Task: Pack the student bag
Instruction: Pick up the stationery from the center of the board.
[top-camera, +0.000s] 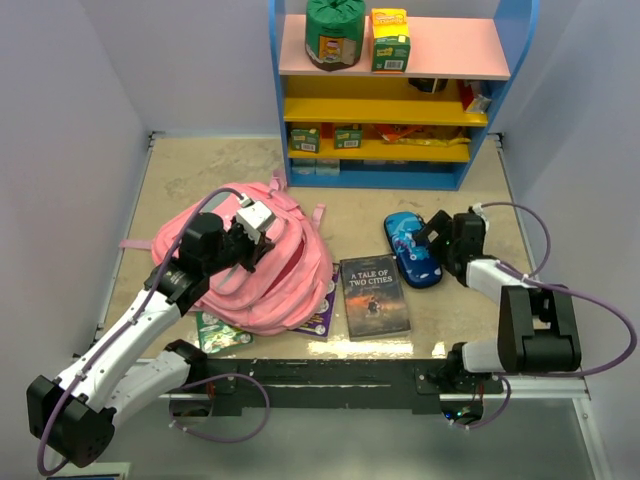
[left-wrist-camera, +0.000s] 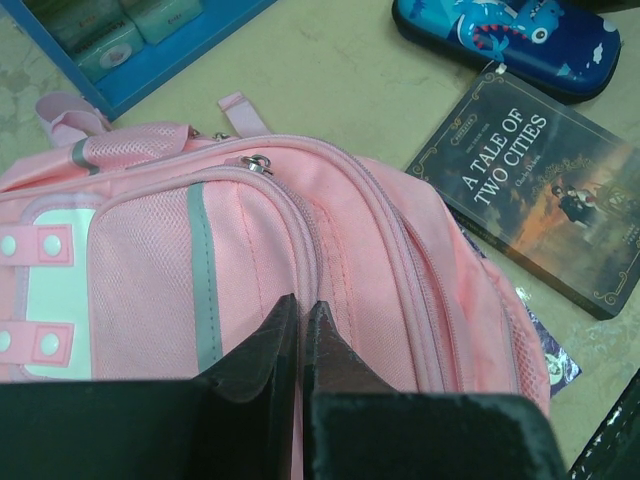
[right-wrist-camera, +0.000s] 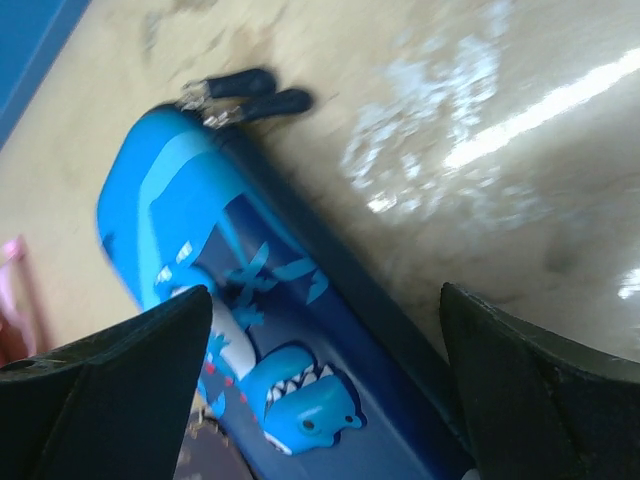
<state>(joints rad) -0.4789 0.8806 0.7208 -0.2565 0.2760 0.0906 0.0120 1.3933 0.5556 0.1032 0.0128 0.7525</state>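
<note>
Bag (left-wrist-camera: 370, 260) under left end effector (left-wrist-camera: 300, 306)

The closed left pincer (left-wrist-camera: 300, 306) is pinching the student bag (left-wrist-camera: 350, 250), a book (left-wrist-camera: 540, 200) lying alongside.

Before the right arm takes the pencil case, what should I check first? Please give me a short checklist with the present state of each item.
1. Right gripper is open: ok.
2. Pencil case lies between its fingers: ok.
3. Student bag is open to receive things: ok. A zip in the top external view looks open.
4. Left gripper holds the zipper pull: not ok. It is shut on the fabric, apart from the pull.
5. Book lies apart from the pencil case: cannot tell. Their edges are very close.
</note>
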